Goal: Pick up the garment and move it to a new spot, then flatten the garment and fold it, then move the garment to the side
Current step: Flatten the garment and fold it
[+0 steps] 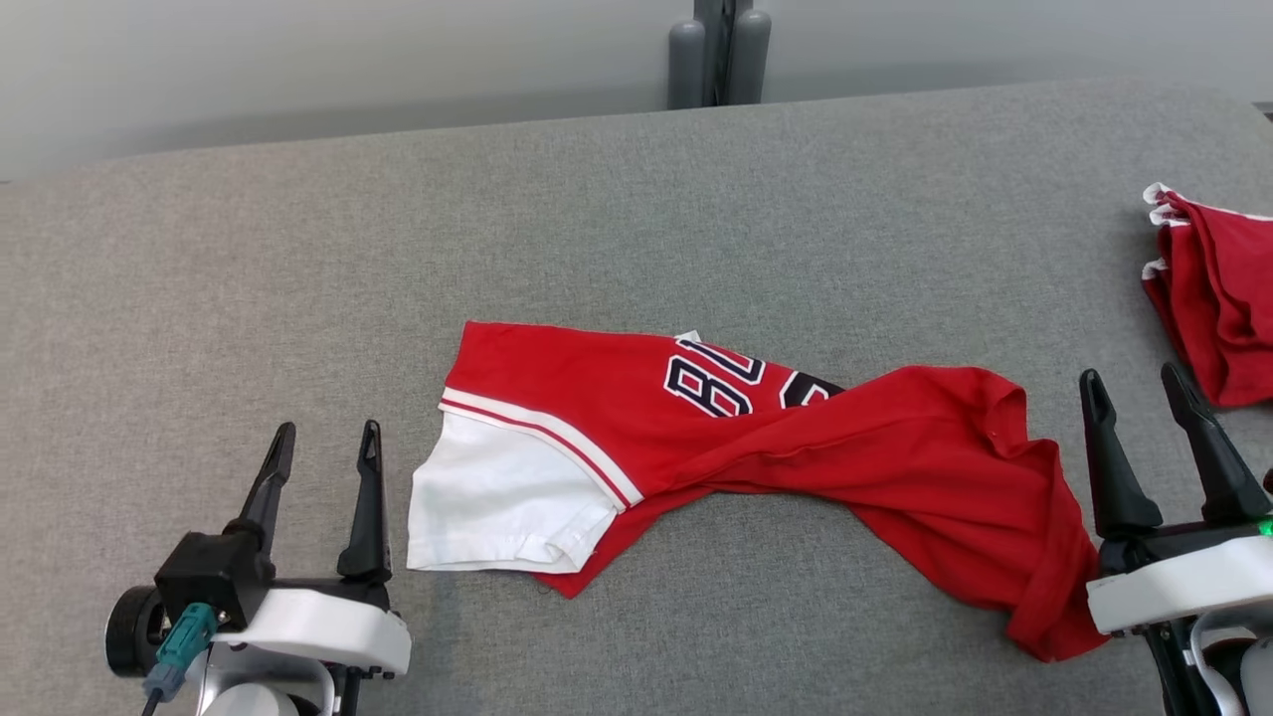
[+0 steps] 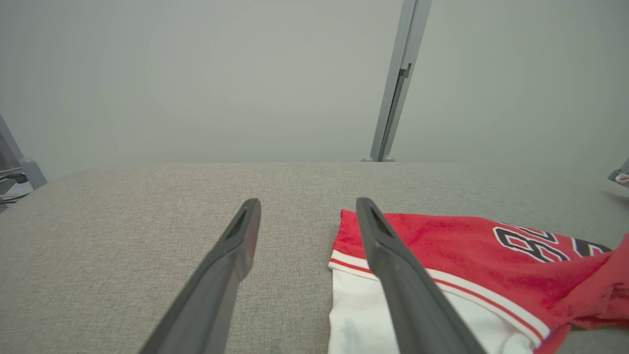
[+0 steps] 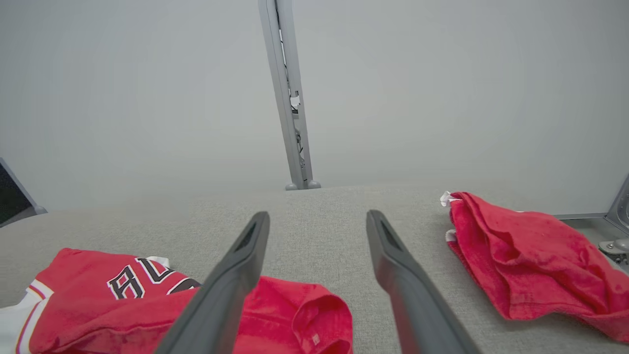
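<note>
Garment point(image 1: 756, 447), a red jersey with a white sleeve, lies twisted on the grey table point(image 1: 597, 229). Left gripper point(image 1: 329, 430) and right gripper point(image 1: 1133, 373) flank it, both wide and empty. A second red cloth point(image 1: 1218, 298) lies beyond the right gripper; a grey post point(image 1: 718, 50) stands behind.

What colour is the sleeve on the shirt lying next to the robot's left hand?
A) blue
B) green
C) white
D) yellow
C: the sleeve of the red shirt, lying on the grey table beside the open left gripper, is white with a red-striped edge.
</note>
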{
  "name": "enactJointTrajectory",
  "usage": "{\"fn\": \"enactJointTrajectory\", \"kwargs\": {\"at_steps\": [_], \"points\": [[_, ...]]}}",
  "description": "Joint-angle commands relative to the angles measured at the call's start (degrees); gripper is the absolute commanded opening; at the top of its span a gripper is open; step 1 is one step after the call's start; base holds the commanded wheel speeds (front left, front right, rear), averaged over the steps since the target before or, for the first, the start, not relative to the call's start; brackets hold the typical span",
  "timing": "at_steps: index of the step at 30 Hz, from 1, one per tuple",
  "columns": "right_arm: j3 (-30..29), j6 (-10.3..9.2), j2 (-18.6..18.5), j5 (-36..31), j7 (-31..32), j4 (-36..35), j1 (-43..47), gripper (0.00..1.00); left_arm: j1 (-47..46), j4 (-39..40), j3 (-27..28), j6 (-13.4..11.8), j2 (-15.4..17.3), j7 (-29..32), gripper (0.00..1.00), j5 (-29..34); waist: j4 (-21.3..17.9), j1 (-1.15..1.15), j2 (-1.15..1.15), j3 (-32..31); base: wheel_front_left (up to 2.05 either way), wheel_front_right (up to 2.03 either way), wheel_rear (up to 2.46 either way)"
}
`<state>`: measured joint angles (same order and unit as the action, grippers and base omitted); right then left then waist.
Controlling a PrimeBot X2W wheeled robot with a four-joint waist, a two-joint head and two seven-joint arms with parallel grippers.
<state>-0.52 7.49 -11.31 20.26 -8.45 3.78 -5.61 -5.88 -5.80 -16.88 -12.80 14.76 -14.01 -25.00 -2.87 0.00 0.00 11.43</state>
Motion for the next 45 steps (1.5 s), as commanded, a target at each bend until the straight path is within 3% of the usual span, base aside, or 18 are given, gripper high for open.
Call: {"fn": "enactJointTrajectory", "kwargs": {"at_steps": [1, 19, 32, 42, 43, 45], "points": [[-0.27, 0.02, 0.65, -1.59, 1.11, -1.85, 0.80, 1.00, 1.07, 0.14, 0.10, -0.45, 0.55, 0.16, 1.00, -0.28, 0.31, 0.00, 0.00, -1.36, 0.00, 0.00, 0.00], [-1.12, 0.02, 4.28, -3.71, 5.99, -8.07, 5.78, 1.00, 4.86, 2.14, -0.84, -1.25, 2.00, 2.16, 1.00, -0.75, 1.04, 0.00, 0.00, -3.13, 0.00, 0.00, 0.00], [-0.35, 0.02, 4.70, -2.61, 6.83, -7.64, 4.80, 1.00, 1.73, -5.55, -4.26, 4.53, 1.62, 12.97, 1.00, -6.61, 0.69, 0.00, 0.00, 0.02, 0.00, 0.00, 0.00], [0.07, 0.02, 3.97, -1.75, 6.53, -6.22, 3.56, 1.00, -2.03, -12.20, -6.58, 8.28, 0.88, 15.92, 1.00, -8.18, -0.90, 0.00, 0.00, 1.74, 0.00, 0.00, 0.00], [-0.22, 0.02, 3.76, -1.89, 6.69, -5.83, 3.57, 1.00, -2.32, -12.79, -6.90, 8.84, 0.84, 16.01, 0.00, -8.48, -1.14, 0.00, 0.00, 1.90, 0.00, 0.00, 0.00], [-0.49, 0.02, 3.58, -1.99, 7.31, -5.31, 3.76, 1.00, -2.58, -13.25, -7.13, 9.05, 0.81, 16.03, 0.00, -8.34, -1.23, 0.00, 0.00, 2.09, 0.00, 0.00, 0.00]]}}
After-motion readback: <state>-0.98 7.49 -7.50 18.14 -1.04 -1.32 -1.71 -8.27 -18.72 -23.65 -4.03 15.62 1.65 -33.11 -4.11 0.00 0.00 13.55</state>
